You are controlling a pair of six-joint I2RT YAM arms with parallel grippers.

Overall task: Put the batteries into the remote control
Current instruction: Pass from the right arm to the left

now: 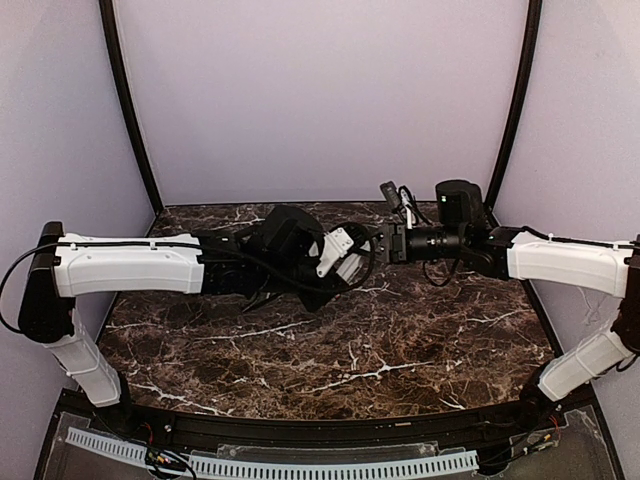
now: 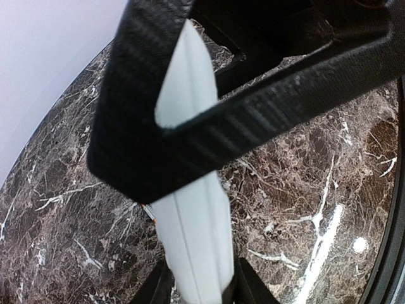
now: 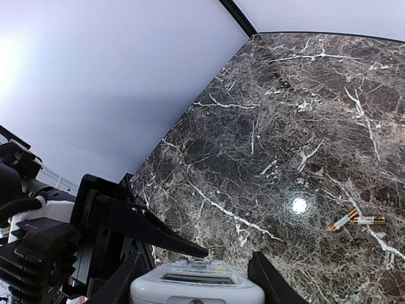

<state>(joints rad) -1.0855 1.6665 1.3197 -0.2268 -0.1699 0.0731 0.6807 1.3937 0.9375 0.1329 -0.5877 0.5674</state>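
Observation:
The white remote control (image 1: 337, 250) hangs tilted above the middle of the table, between the two arms. In the left wrist view it shows edge-on as a long white slab (image 2: 190, 209), and my left gripper (image 2: 199, 288) has a finger pressed against each side of it. In the right wrist view its screen end (image 3: 197, 288) sits between the fingers of my right gripper (image 3: 196, 275), which is shut on it. Two batteries (image 3: 357, 220) lie side by side on the marble to the right. A black finger (image 2: 253, 114) of the right gripper crosses over the remote.
The dark marble table (image 1: 330, 350) is walled by pale panels on three sides. A bright lamp reflection (image 3: 299, 204) lies near the batteries. A small orange and silver tip (image 2: 148, 212) shows past the remote's left edge. The left arm's black wrist (image 3: 38, 253) sits close by.

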